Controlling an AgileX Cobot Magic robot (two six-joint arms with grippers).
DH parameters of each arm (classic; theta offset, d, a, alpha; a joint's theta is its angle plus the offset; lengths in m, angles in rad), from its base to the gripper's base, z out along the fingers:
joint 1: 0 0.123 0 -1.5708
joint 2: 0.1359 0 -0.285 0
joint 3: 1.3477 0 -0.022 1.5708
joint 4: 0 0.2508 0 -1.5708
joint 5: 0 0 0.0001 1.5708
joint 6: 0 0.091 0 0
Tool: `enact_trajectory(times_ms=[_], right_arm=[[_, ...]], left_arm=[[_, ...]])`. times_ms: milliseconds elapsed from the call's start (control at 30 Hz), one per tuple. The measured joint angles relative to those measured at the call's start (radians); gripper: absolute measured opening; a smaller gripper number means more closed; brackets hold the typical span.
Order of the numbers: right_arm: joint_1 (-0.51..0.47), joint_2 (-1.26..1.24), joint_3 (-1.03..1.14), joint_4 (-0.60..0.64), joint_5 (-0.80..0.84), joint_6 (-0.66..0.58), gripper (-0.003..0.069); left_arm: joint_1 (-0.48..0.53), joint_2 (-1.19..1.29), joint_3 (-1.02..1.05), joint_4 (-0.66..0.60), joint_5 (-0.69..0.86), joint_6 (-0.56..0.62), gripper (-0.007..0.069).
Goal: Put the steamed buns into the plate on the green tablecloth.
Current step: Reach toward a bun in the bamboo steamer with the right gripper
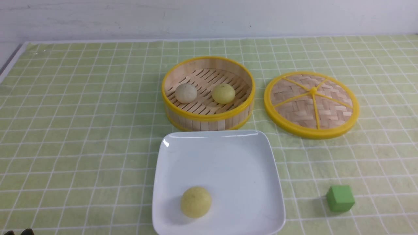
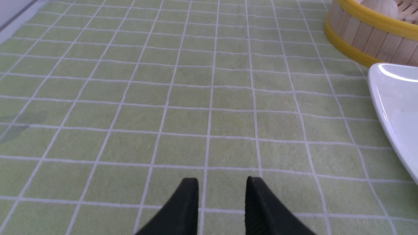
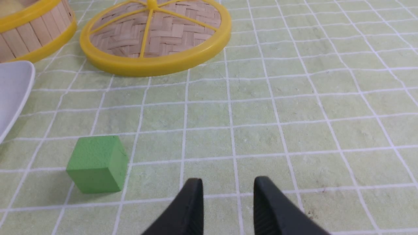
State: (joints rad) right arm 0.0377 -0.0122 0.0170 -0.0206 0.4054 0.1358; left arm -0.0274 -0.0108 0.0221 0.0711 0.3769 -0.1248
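One pale yellow steamed bun (image 1: pixel 196 201) lies in the near left part of the white square plate (image 1: pixel 248 169) on the green tablecloth (image 1: pixel 81 130). A greyish-beige bun (image 1: pixel 186 93) and a second yellow bun (image 1: pixel 223 93) sit in the bamboo steamer (image 1: pixel 208 94) just behind the plate. My left gripper (image 2: pixel 222 184) hovers open and empty over bare cloth, left of the plate (image 2: pixel 396 107). The right gripper (image 3: pixel 228 184) is open and empty too, over cloth right of the green cube (image 3: pixel 97 164). Neither arm shows in the front view beyond a dark tip at the bottom left corner.
The steamer's woven lid (image 1: pixel 312 104) lies on the cloth right of the steamer. A green cube (image 1: pixel 340 198) stands near the front right of the plate. The table's left edge (image 1: pixel 11 60) and the back wall bound the cloth.
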Motion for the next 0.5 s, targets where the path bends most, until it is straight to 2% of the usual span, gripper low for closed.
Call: enact_trajectory(times_ms=[400,500], right_arm=[[0.000,0.000,0.000,0.000,0.000,0.000,0.0240],[0.000,0.000,0.000,0.000,0.000,0.000,0.0240]], left_arm=[[0.000,0.000,0.000,-0.005,0.000,-0.005,0.0240],[0.000,0.000,0.000,-0.109,0.000,-0.087,0.0240]])
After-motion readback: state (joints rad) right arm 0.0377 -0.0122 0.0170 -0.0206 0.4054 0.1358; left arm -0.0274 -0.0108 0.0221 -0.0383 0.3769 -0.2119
